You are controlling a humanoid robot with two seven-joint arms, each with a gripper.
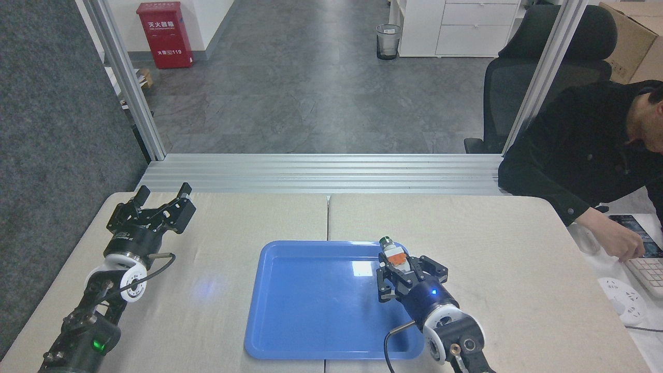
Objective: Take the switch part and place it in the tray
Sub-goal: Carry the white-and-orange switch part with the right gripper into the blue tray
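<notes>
- Right gripper (pixel 403 269): closed on the switch part (pixel 395 255), fingers clamping its white body; the orange-red insert and green-and-silver end stick out beyond the fingertips, pointing toward the tray's far rim.
- Switch part: held over the tray (pixel 311 311), above its right-hand far corner region; whether it touches the tray floor cannot be told from this view, though it appears clear of it.
- Step in hand, judged: carrying the part over the tray, not yet lowering. Good practice would be to carry the part a little further from the tray's right rim, bring it down close to the floor, then open the jaws, so the rounded end does not roll it toward the rim.
- Left gripper (pixel 161 196): well to the left of the tray, jaws apart, holding nothing.
- A person's hand (pixel 619 243): far right of the tray, at a keyboard (pixel 650 272), off the work area.
</notes>
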